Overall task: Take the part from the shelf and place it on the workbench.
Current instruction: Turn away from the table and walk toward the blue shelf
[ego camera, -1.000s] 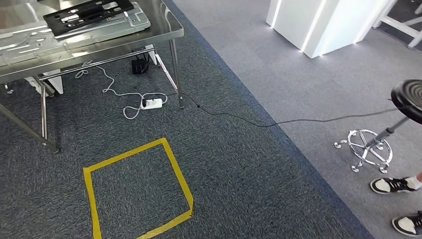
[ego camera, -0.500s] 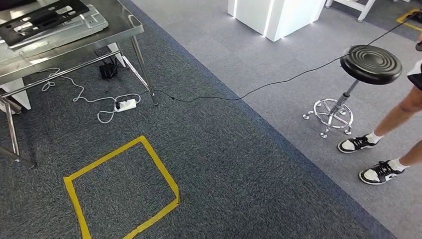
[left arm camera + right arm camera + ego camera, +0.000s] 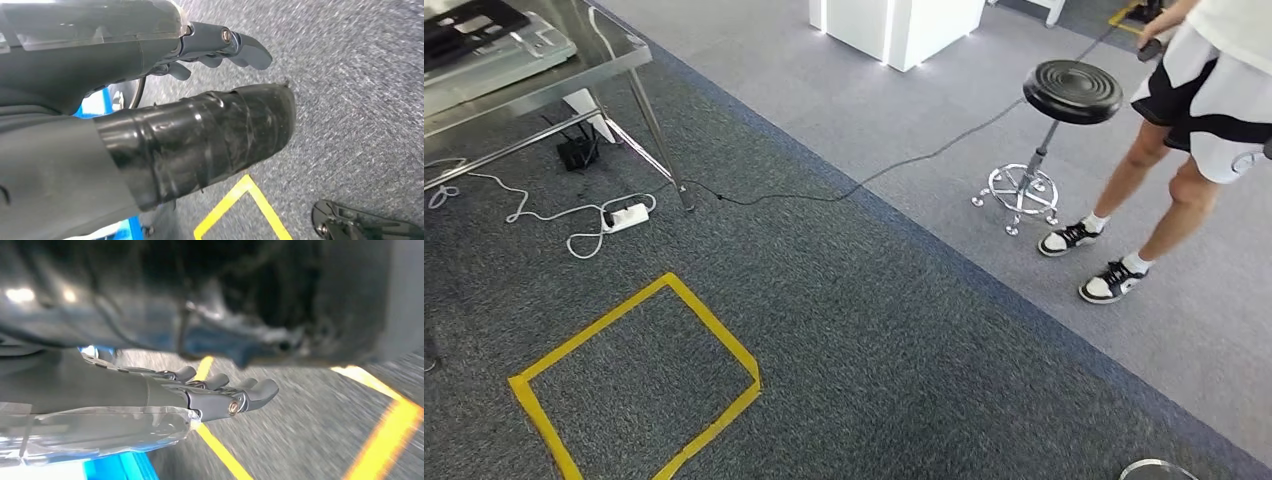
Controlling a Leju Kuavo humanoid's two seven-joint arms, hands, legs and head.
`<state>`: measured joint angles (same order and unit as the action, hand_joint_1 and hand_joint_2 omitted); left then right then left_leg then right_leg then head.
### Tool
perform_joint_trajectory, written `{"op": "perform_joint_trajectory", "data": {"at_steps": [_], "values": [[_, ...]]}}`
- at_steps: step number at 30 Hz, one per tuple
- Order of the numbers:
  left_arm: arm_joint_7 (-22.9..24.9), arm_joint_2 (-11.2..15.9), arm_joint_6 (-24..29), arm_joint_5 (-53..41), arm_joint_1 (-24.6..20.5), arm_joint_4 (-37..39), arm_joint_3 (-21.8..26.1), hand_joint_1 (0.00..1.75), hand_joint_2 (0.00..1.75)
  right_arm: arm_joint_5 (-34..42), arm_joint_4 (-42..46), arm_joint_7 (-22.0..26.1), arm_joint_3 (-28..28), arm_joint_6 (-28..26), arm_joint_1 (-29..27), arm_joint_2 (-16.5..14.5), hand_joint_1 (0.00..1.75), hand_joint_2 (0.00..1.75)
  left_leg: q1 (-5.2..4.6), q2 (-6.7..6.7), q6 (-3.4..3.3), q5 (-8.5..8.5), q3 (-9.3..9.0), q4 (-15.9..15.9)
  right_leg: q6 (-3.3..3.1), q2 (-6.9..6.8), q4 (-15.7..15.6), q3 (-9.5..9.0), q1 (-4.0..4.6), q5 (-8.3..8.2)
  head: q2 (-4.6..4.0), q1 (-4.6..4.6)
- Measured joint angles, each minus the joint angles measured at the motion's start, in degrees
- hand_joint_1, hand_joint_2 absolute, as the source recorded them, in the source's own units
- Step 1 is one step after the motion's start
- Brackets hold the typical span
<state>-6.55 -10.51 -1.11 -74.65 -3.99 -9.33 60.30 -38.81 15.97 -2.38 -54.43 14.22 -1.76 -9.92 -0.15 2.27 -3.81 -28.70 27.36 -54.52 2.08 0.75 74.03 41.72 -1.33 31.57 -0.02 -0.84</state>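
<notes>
Both hands hang empty with fingers loosely apart, left hand (image 3: 200, 100) and right hand (image 3: 200, 395), probably because the bench (image 3: 574, 60) sits off at ten o'clock.

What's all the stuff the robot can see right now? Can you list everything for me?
Metal table: one, silver, far left, on dark carpet.
Black part: one, on a grey tray on that table.
Power strip: one, white, on the floor by the table leg.
Black cable: one, across the floor.
Tape square: one, yellow, on the dark carpet.
Stool: one, black seat, chrome base.
White pillar: one, at the back.
Person: one, beside the stool.
Left hand: empty, hanging above the carpet.
Right hand: empty, fingers loosely extended.
</notes>
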Motion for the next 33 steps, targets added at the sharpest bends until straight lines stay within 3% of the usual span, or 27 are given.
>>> {"op": "perform_joint_trajectory", "data": {"at_steps": [2,3,4,5,6,7,8,9,11,13,14,15,16,17,19,20,22,24,26,28,30,31,32,33], "values": [[-0.55,0.0,-0.02,0.05,-0.08,0.0,0.02,0.0,0.0,-0.01,-0.01,0.1,-0.02,0.16,-0.08,0.0,0.0,0.0,-0.07,1.73,0.24,0.9,1.7,-0.39,0.25,-0.57,1.46,-1.55,-0.17,-3.62,0.0,-0.01],[-0.66,0.0,-0.03,0.05,-0.2,0.0,0.02,0.0,0.0,-0.01,0.0,0.17,-0.03,0.17,-0.06,0.0,0.0,0.0,-0.1,2.5,0.44,1.24,2.33,-0.73,0.24,-1.34,-0.79,-3.99,-0.22,-5.01,0.0,-0.02],[-0.71,-0.02,-0.05,0.05,-0.27,0.0,0.03,0.0,0.0,-0.02,0.03,0.23,-0.03,0.16,-0.03,0.01,0.0,0.0,-0.18,3.13,0.67,1.43,2.9,-1.13,0.13,-2.6,-4.81,-7.65,-0.16,-5.1,0.0,0.01],[-0.75,-0.04,-0.07,0.05,-0.3,0.01,0.03,0.0,0.0,-0.02,0.07,0.29,-0.04,0.15,0.01,0.04,0.0,0.0,-0.26,3.76,0.95,1.55,3.26,-1.64,-0.13,-3.79,-9.49,-11.35,-0.01,-3.97,0.0,-0.01],[-0.78,-0.08,-0.08,0.05,-0.36,0.01,0.04,0.0,0.0,-0.03,0.11,0.33,-0.05,0.15,0.05,0.08,0.0,0.0,-0.32,4.39,1.28,1.67,3.5,-2.17,-0.47,-4.72,-13.56,-14.14,0.19,-2.39,0.0,0.02],[-0.8,-0.11,-0.08,0.05,-0.43,0.02,0.04,0.0,0.0,-0.03,0.14,0.36,-0.05,0.15,0.04,0.12,0.0,0.0,-0.32,5.05,1.62,1.81,3.8,-2.56,-0.84,-4.98,-16.14,-15.62,0.42,-1.18,0.0,0.02],[-0.82,-0.13,-0.08,0.05,-0.55,0.02,0.04,0.0,0.0,-0.03,0.15,0.37,-0.06,0.16,0.02,0.15,0.0,0.0,-0.29,5.73,1.99,1.99,3.92,-2.85,-1.32,-4.52,-17.34,-15.71,0.49,-0.56,0.0,0.01],[-0.82,-0.14,-0.08,0.05,-0.68,0.02,0.04,0.0,0.0,-0.03,0.15,0.37,-0.07,0.16,-0.05,0.15,0.0,0.0,-0.14,5.55,2.43,1.93,4.14,-3.2,-1.78,-4.01,-17.64,-15.35,0.44,-0.66,0.0,0.04],[-0.82,-0.15,-0.08,0.05,-0.69,0.02,0.04,0.0,0.0,-0.04,0.15,0.37,-0.08,0.16,-0.08,0.15,0.0,0.0,0.16,2.42,3.19,-0.29,5.24,-5.81,-2.8,-3.03,-17.85,-14.74,0.27,-1.42,0.0,0.0],[-0.81,-0.15,-0.09,0.05,-0.4,0.02,0.04,0.0,0.0,-0.05,0.16,0.37,-0.11,0.15,-0.04,0.16,0.0,0.0,0.43,-1.14,3.61,-4.79,7.86,-12.53,-3.5,-2.08,-17.74,-13.87,0.44,-2.1,0.0,-0.05],[-0.8,-0.15,-0.09,0.05,-0.21,0.03,0.04,0.0,0.0,-0.05,0.16,0.37,-0.14,0.14,-0.05,0.17,0.0,0.0,0.48,-1.67,3.67,-6.55,9.22,-16.18,-3.66,-1.47,-17.57,-13.37,0.59,-2.38,0.0,-0.07],[-0.79,-0.15,-0.1,0.05,-0.06,0.04,0.04,0.0,0.0,-0.05,0.16,0.37,-0.16,0.14,-0.12,0.17,0.0,0.0,0.49,-1.82,3.68,-7.24,10.02,-18.59,-3.71,-0.77,-17.34,-12.89,0.72,-2.61,0.0,-0.06],[-0.76,-0.15,-0.14,0.05,0.03,0.05,0.04,0.0,0.0,-0.05,0.16,0.37,-0.17,0.14,-0.2,0.17,0.0,0.0,0.5,-1.87,3.61,-6.72,9.86,-18.95,-3.69,-0.02,-17.05,-12.45,0.81,-2.76,0.0,-0.06],[-0.68,-0.15,-0.23,0.04,0.06,0.06,0.04,0.0,0.0,-0.07,0.15,0.37,-0.19,0.14,-0.26,0.17,0.0,0.0,0.49,-1.99,3.46,-5.19,8.63,-17.09,-3.64,0.76,-16.73,-12.09,0.87,-2.85,0.0,-0.06],[-0.4,-0.14,-0.44,-0.07,0.04,0.07,0.04,0.0,0.0,-0.14,0.14,0.37,-0.19,0.13,-0.3,0.13,0.0,0.0,0.45,-3.51,2.88,-1.73,4.32,-9.56,-3.5,2.16,-16.1,-11.56,0.89,-2.92,0.0,-0.05],[-0.22,-0.12,-0.51,-0.15,0.05,0.07,0.04,0.0,0.0,-0.19,0.13,0.37,-0.19,0.08,-0.24,0.08,0.0,0.0,0.42,-4.54,2.62,-0.74,2.55,-6.35,-3.32,2.8,-15.86,-11.27,0.88,-3.0,0.0,-0.05],[0.06,-0.09,-0.56,-0.25,0.02,0.07,0.04,0.0,0.0,-0.23,0.11,0.42,-0.19,-0.16,-0.15,0.01,0.0,0.0,0.27,-5.71,2.28,-0.64,1.18,-3.5,-2.7,3.9,-15.63,-10.68,0.74,-3.32,0.0,-0.04],[0.23,-0.09,-0.54,-0.27,-0.18,0.07,0.04,0.0,0.0,-0.27,0.07,0.51,-0.19,-0.71,-0.16,0.0,0.0,0.0,0.34,-4.83,1.94,-0.37,1.08,-2.56,-2.01,4.54,-15.62,-10.38,0.66,-3.64,0.0,-0.03],[0.39,-0.1,-0.5,-0.34,-0.22,0.08,0.04,0.0,0.0,-0.28,0.02,0.57,-0.21,-1.45,-0.18,0.08,0.0,0.0,0.57,-3.6,1.28,0.24,0.89,-1.52,-1.56,2.91,-13.89,-9.4,0.76,-2.45,0.0,0.03],[0.53,-0.11,-0.45,-0.5,0.0,0.09,0.04,0.0,0.0,-0.26,-0.01,0.54,-0.27,-2.15,-0.08,0.15,0.0,0.0,0.59,-2.2,0.78,0.6,1.0,-1.06,-1.22,0.65,-8.02,-6.4,0.73,1.0,0.0,0.09],[0.61,-0.11,-0.31,-0.61,0.28,0.09,0.04,0.0,0.0,-0.5,0.03,0.05,-0.41,-2.93,-0.07,0.15,0.0,0.0,0.5,-0.74,0.66,0.61,1.36,-1.1,-0.75,-0.02,-1.38,-3.14,0.42,3.67,0.0,0.09],[0.55,-0.11,-0.12,-0.6,0.37,0.09,0.04,0.0,0.0,-0.95,0.17,-0.42,-0.47,-3.81,-0.16,0.14,0.0,0.0,0.49,-0.09,0.7,0.57,1.45,-1.13,-0.51,-0.2,-0.25,-2.67,0.19,3.53,0.0,0.09],[0.39,-0.11,0.15,-0.51,0.41,0.09,0.04,0.0,0.0,-1.63,0.45,-0.94,-0.51,-5.27,-0.28,0.09,0.0,0.0,0.51,0.5,0.81,0.5,1.48,-1.2,-0.27,-0.46,-1.31,-3.32,-0.08,2.37,0.0,0.09],[0.12,-0.11,0.43,-0.4,0.42,0.09,0.04,0.0,0.0,-2.47,0.81,-1.37,-0.52,-7.12,-0.37,0.03,0.0,0.0,0.57,0.99,1.0,0.35,1.42,-1.37,-0.06,-0.94,-4.43,-5.04,-0.35,0.5,0.0,0.09]]}}
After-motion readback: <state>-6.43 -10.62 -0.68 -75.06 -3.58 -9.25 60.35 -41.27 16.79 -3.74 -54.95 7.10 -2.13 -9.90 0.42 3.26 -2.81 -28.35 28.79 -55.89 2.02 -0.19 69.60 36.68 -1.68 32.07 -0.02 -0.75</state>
